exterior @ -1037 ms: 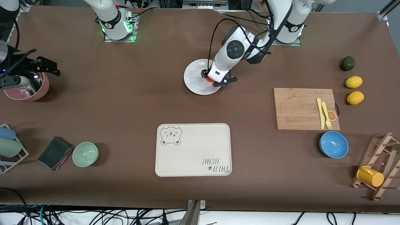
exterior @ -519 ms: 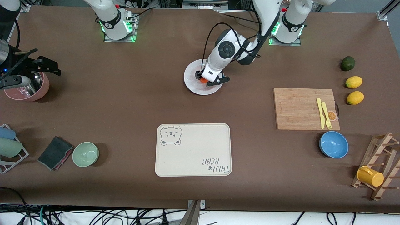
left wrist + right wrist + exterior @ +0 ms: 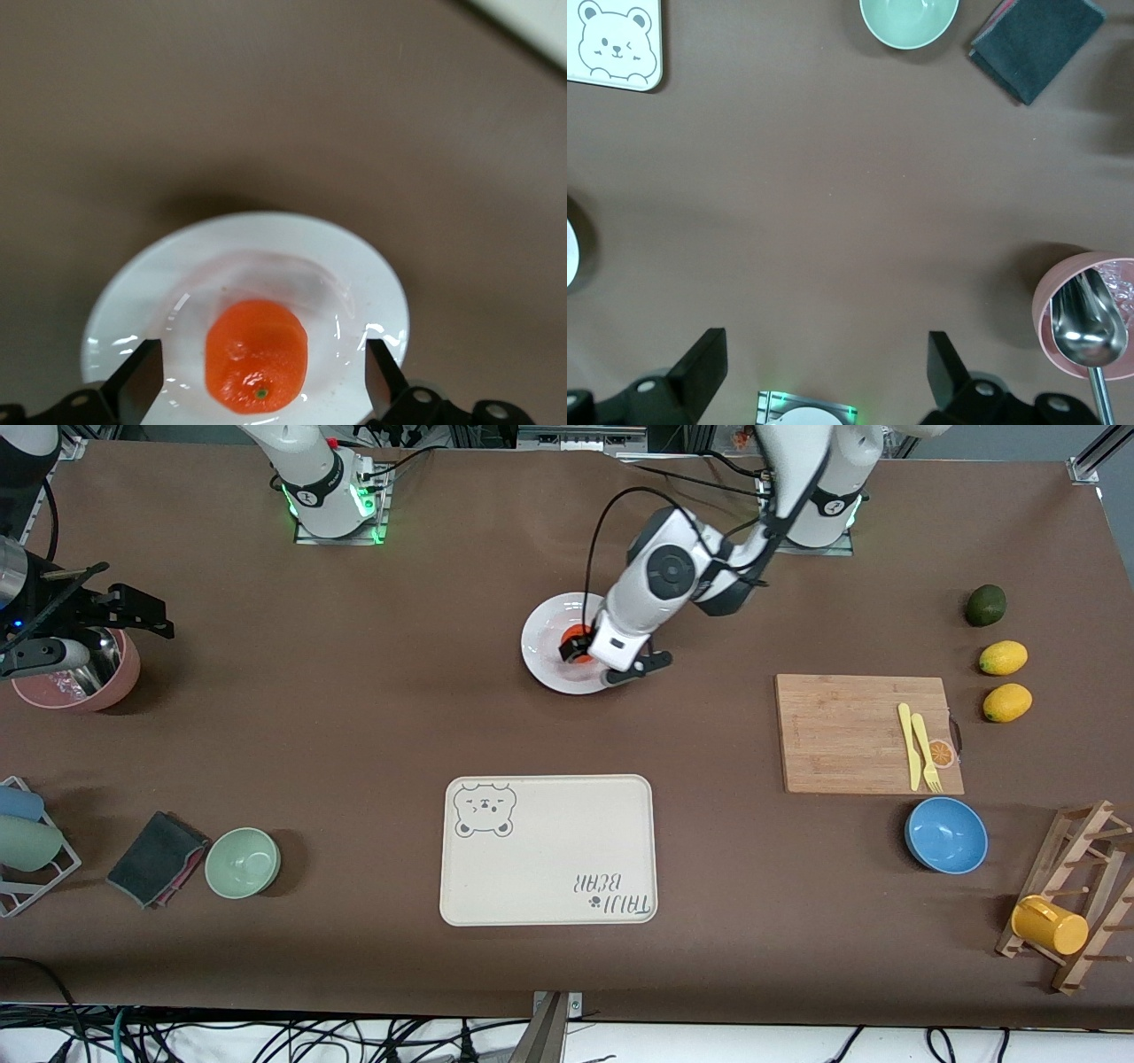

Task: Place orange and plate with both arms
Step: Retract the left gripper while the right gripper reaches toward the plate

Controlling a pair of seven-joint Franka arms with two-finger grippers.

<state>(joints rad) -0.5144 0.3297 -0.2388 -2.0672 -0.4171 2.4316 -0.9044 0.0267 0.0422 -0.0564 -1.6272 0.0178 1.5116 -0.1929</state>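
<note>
On the plate point(image 3: 549, 662), the orange point(image 3: 577, 646) rests free, with the left gripper point(image 3: 257, 390) angled down over it, fingers spread wide. The right gripper point(image 3: 824, 376) waits, spread apart, above the pink bowl point(image 3: 113, 677) at the right arm's end of the table.

Both arms white, glossy, rounded links w/ dark grey joint bands. Left arm point(image 3: 709, 558): round dark cap on wrist, black cable looping along it. Right arm point(image 3: 310, 469): base ring lit green, red fitting nearby. Left gripper point(image 3: 589, 657) & right gripper point(image 3: 97, 607): black fingers point(image 3: 142, 376), small screws on mounts.
</note>
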